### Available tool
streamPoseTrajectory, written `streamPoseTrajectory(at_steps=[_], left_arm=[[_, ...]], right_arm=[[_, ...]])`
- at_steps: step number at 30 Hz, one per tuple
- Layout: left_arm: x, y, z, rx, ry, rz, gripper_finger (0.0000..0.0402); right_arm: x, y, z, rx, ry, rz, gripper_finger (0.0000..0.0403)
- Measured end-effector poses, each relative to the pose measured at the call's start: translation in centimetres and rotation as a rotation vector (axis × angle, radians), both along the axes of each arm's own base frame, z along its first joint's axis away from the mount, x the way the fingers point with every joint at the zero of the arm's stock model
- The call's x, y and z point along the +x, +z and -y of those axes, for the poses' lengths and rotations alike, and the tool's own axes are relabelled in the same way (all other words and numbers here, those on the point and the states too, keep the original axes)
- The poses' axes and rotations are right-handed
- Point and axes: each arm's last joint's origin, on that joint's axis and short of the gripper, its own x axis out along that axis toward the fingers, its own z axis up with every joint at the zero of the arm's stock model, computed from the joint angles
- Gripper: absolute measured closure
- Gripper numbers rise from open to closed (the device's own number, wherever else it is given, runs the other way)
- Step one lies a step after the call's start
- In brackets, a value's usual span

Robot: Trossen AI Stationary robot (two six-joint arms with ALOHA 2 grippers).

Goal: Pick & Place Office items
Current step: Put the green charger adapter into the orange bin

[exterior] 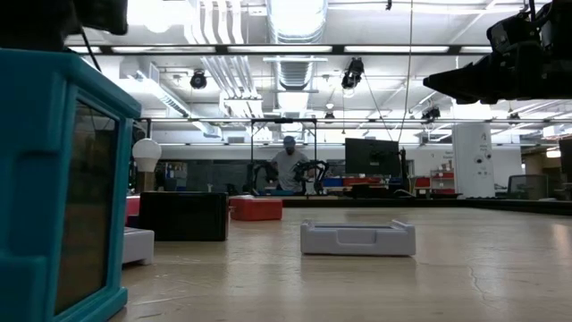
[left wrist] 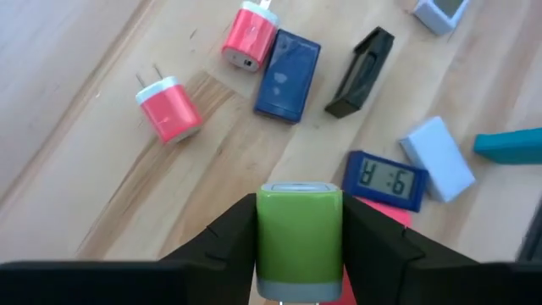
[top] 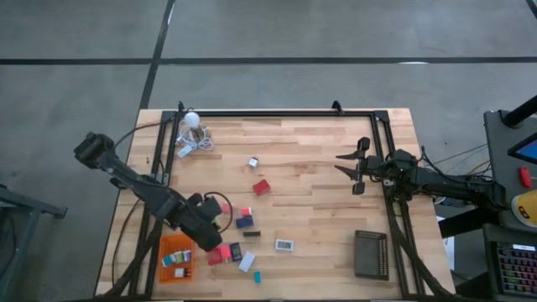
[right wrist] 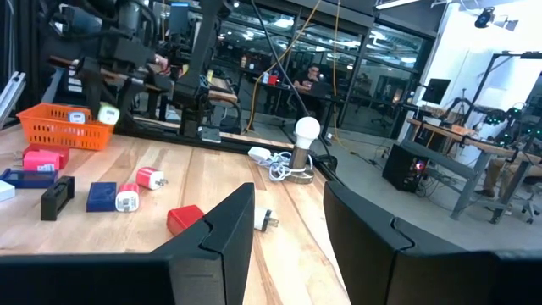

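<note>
Now, green charger (left wrist: pixel 298 233) gripped btwn left end effector (left wrist: pixel 298 254) fingers

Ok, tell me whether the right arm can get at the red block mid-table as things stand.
Probably yes. The right gripper hovers open and empty, and only bare table lies between it and the red block. The left gripper is busy holding a green charger.
</note>
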Motion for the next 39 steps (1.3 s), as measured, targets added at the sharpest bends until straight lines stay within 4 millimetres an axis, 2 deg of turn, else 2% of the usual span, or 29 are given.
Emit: streamPoseTrajectory(at_steps=[7,31,39], left_arm=[[-2.2,1.0,0.4,-0.027,0.029,-0.019,0.0255],[-9.2,0.8,5.4,-0.168,0.206,-0.107,0.0254],[-9.9,-0.2,6.5,-0.158,0.268,-0.127,0.0254]], right_arm=[[0.0,0.0,0.0,0.000,0.000,0.000,0.0264],[0.0,0.0,0.0,0.000,0.000,0.000,0.0264],[0.0,0.0,0.0,0.000,0.000,0.000,0.0264]])
